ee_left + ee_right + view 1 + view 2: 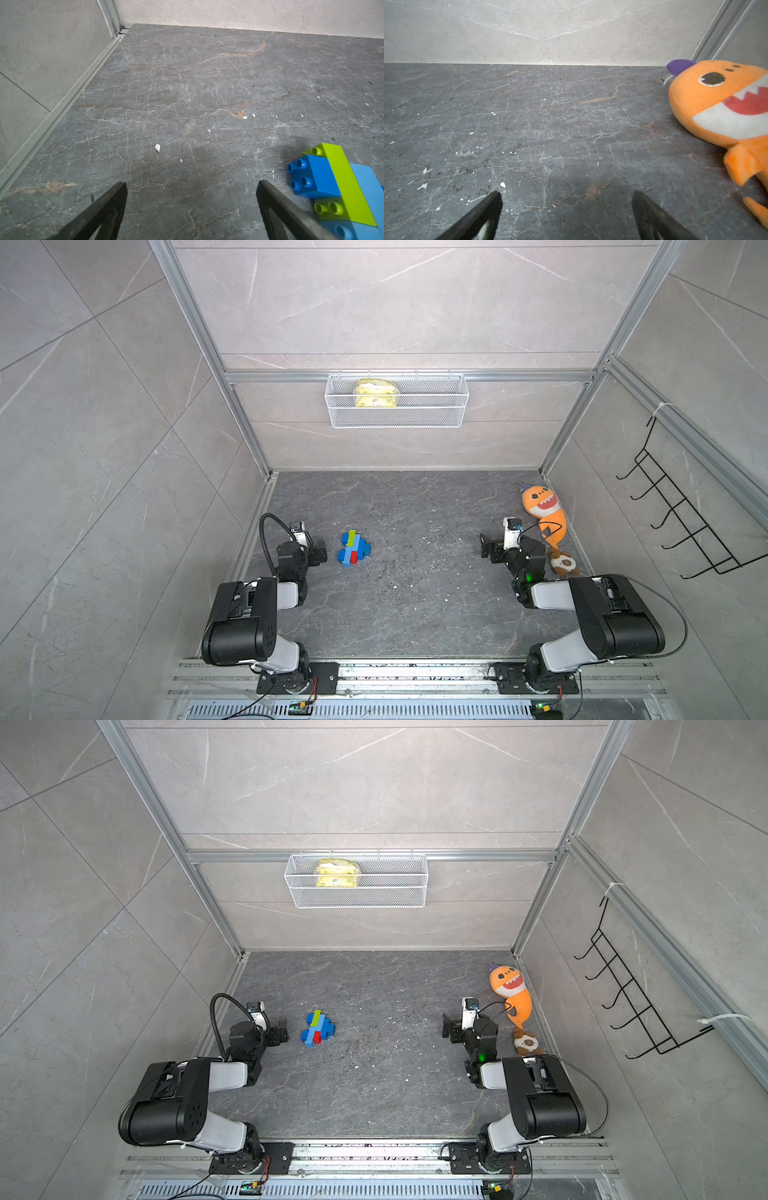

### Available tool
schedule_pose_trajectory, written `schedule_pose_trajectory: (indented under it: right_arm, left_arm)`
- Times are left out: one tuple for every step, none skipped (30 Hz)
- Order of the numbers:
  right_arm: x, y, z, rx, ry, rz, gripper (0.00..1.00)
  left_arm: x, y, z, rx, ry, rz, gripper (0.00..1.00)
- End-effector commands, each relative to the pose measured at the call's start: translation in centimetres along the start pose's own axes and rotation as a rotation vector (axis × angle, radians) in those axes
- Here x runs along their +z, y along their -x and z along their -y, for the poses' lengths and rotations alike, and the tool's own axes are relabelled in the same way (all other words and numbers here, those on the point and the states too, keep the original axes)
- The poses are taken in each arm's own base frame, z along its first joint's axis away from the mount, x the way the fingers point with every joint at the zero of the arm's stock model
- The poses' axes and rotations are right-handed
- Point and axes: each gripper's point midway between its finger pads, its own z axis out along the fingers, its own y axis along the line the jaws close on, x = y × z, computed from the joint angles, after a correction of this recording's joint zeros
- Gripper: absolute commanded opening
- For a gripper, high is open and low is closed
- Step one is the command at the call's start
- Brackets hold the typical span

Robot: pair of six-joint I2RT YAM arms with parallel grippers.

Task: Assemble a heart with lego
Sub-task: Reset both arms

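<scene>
The dark veined table [415, 510] is enclosed by pale panels. A white wire basket [436, 416] is hung from the back rail, and a yellow packet [376, 394] is seen inside it, toward its left end. A black hook rack [681, 514] is fixed to the right wall.

The left gripper [320, 551] is held low with its jaws spread apart. In its wrist view only bare table is seen between the fingers [116, 199]. The right gripper [486, 547] is likewise spread wide over bare table.

An orange plush shark [542, 506] is laid along the right wall, behind the right gripper.

The heart [352, 549], a clump of blue bricks with a lime green strip and a small red block, is laid flat left of centre. It is just beside the left gripper and untouched.

A small brown plush [563, 563] is found by the shark's tail.
</scene>
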Motion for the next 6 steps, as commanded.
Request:
schedule_pose_trajectory:
  right_arm:
    - [0.47, 0.35, -0.56, -0.016, 0.024, -0.003, 1.0]
    - [0.48, 0.32, -0.57, -0.019, 0.023, -0.005, 1.0]
    - [0.48, 0.32, -0.57, -0.018, 0.022, -0.004, 1.0]
    - [0.48, 0.35, -0.58, -0.018, 0.023, -0.003, 1.0]
    - [0.46, 0.3, -0.58, -0.018, 0.022, -0.004, 1.0]
    - [0.46, 0.29, -0.56, -0.018, 0.021, -0.004, 1.0]
  left_arm:
    - [0.27, 1.66, -0.35, -0.006, 0.018, 0.045, 1.0]
    - [0.27, 1.63, -0.36, -0.004, 0.018, 0.044, 1.0]
    - [0.28, 1.62, -0.35, -0.006, 0.018, 0.044, 1.0]
    - [0.26, 1.63, -0.34, -0.005, 0.017, 0.044, 1.0]
    - [0.26, 1.66, -0.34, -0.005, 0.017, 0.044, 1.0]
    - [0.26, 1.58, -0.35, -0.006, 0.018, 0.043, 1.0]
